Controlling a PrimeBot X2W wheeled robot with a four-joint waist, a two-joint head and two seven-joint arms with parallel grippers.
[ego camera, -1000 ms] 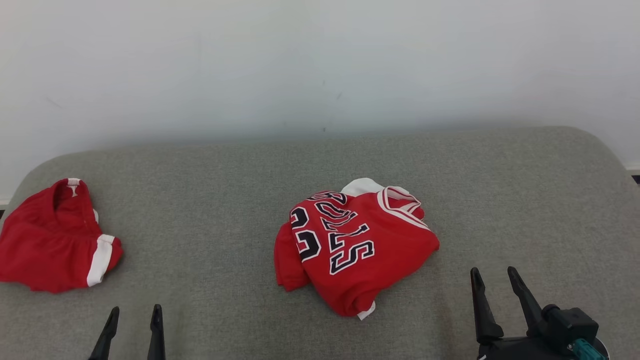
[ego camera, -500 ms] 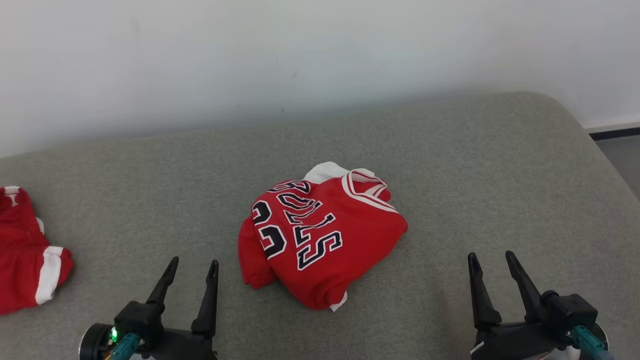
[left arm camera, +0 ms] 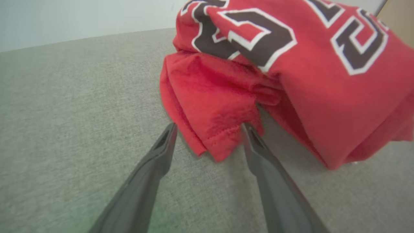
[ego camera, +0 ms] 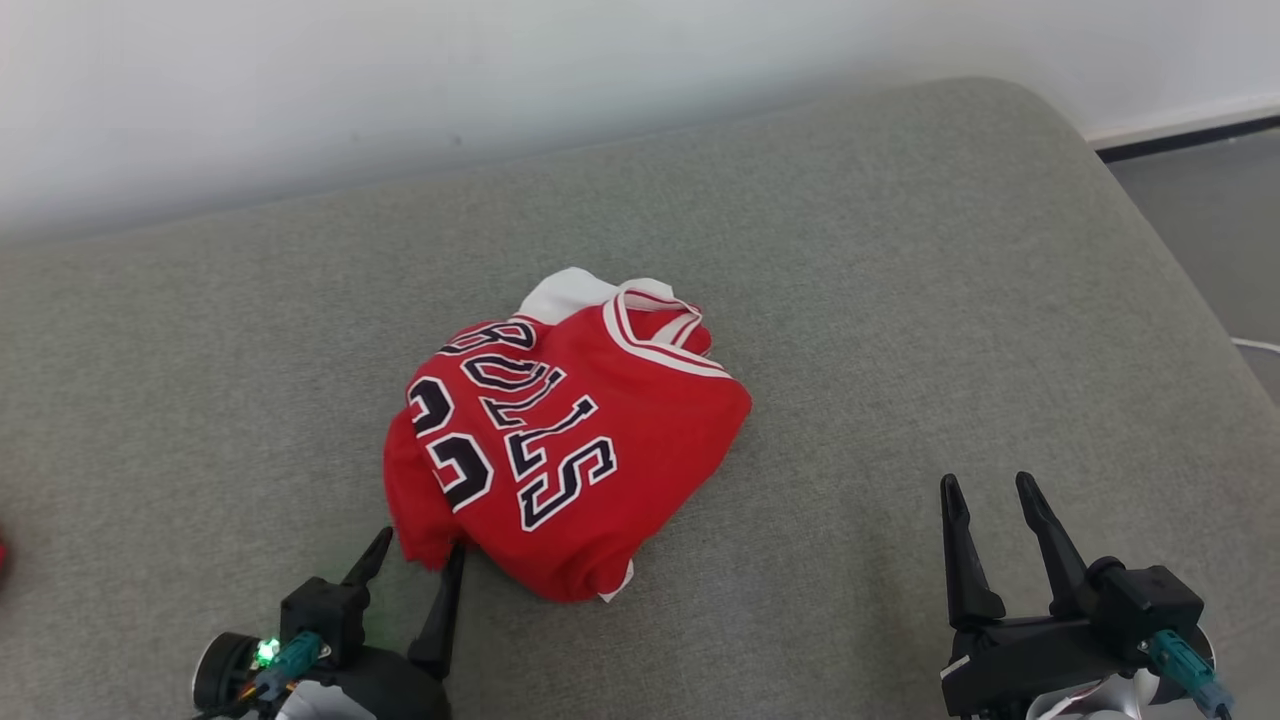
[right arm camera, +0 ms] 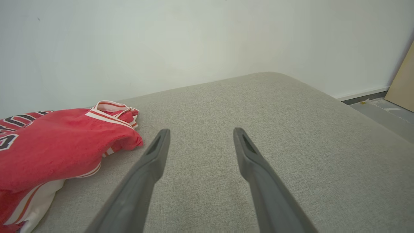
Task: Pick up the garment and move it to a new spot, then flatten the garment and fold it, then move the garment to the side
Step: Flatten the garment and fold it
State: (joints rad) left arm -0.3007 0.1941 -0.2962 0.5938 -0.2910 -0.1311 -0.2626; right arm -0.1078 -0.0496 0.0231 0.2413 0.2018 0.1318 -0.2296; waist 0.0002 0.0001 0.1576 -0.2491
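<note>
Left gripper [ego camera: 421, 543], newly advanced, straddles the jersey's [ego camera: 560, 440] near corner, open; right gripper [ego camera: 986, 481] idles open; pickup next needs closing.

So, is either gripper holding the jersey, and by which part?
Nothing is held. The open left gripper has a corner of the jersey between its fingers, not pinched; the right gripper is open over the cushion.

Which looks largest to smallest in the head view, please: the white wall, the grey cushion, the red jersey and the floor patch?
1. grey cushion
2. white wall
3. red jersey
4. floor patch, cut off by the frame edge
</note>
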